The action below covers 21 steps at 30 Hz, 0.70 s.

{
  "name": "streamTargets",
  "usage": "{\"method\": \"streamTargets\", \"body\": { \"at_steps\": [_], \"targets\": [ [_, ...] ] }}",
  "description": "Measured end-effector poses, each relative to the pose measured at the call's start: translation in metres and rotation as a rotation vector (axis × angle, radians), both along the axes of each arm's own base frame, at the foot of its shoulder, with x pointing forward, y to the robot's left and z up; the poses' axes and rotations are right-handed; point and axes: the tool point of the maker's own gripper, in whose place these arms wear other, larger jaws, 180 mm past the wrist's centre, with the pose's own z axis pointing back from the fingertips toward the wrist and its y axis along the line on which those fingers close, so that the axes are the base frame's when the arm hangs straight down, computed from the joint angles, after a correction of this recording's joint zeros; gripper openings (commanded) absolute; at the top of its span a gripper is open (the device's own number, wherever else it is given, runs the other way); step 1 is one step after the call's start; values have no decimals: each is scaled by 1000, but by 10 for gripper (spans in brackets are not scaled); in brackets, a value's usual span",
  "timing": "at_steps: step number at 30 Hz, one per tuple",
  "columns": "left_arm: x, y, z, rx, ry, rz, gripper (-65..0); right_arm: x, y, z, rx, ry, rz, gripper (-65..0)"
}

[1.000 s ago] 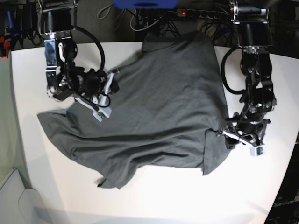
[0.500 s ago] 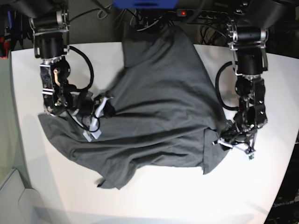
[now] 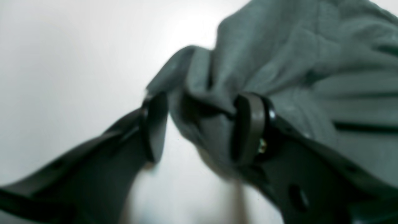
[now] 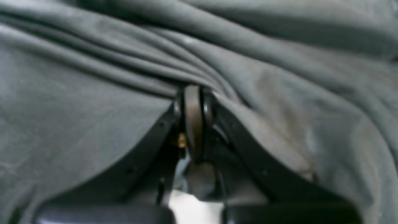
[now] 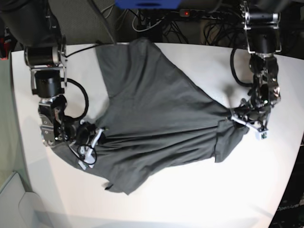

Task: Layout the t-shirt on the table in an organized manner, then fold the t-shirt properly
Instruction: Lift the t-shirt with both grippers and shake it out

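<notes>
While the shirt [image 5: 156, 114] lay stretched across the table [image 5: 199, 190], right gripper [image 5: 90, 145] clenched on cloth at eight o'clock, left gripper [image 5: 240, 118] clamped loosely at three, risking slippage.

Right black articulated arm [image 5: 47, 95] reaching down along the base view's left edge, elbow bent, wrist turned inward and low. Right black two-fingered gripper [image 4: 193, 102] clamped tight, its pads pressed flat together on a thin pinch of the dark charcoal-grey t-shirt [image 5: 156, 123]. Left black articulated arm [image 5: 262, 71] hanging down on the base view's right side, forearm near vertical, wrist angled toward the middle. Left black two-fingered gripper [image 3: 199, 127] with jaws partly apart, a thick bunched fold of the same cloth sitting between the pads.
</notes>
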Motion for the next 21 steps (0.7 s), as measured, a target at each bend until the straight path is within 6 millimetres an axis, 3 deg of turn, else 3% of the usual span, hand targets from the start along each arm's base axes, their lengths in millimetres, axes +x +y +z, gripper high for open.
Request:
{"method": "streamTargets", "body": {
  "at_steps": [3,7,10,13,17,21],
  "targets": [
    [-27,-3,5,37,-7,-28,-321,9,0,2,13,-16,-14,-650],
    [-58,-25,14,44,15,-84,-321,20,-3,7,-11,-27,-32,-650],
    [-72,-34,18,43,66,-111,-321,23,11,8,7,-50,-26,-650],
    [-73,-53,27,6,71,-124,-321,26,42,11,41,-50,3,-650],
    [-85,-74,29,-37,121,-156,-321,25,101,17,114,-53,65,-650],
    [-81,-87,50,-45,79,-179,-321,22,133,24,156,-54,109,-650]
  ]
}}
